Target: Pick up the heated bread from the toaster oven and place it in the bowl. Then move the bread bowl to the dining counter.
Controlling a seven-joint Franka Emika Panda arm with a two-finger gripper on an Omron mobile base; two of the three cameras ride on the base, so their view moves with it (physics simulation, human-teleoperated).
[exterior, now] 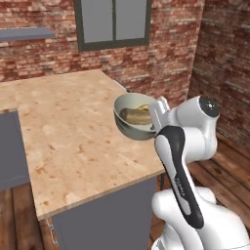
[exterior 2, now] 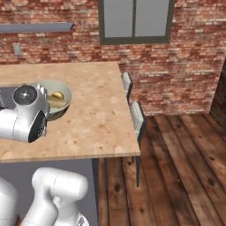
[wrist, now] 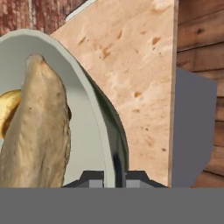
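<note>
While the white arm bends up beside the desk (exterior: 83,141), its gripper (wrist: 114,177) is clamped on the rim of the bowl (exterior: 128,128): in the hand view the two dark finger tips sit close together with the pale rim pinched between them. The bowl is held above the near right part of the desk, by the edge nearest the arm; whether its base touches the wood-grain top cannot be told. Inside the bowl lies a long pale tan loaf (wrist: 37,135), stretching across most of the hollow. Beyond the loaf, against the far inner wall of the bowl, sits the heated bread (wrist: 8,109), a small golden-orange lump touching the loaf; it also shows as a yellow spot in the right base view (exterior 2: 57,95). Past the bowl the light wood top with reddish blotches runs on toward the brick wall (exterior: 146,63). To the right of the desk, two grey chairs (exterior 2: 137,117) stand against its side on the plank floor (exterior 2: 176,176). Farthest off, a dark-framed window (exterior 2: 134,20) is set in the brick wall behind the desk.
</note>
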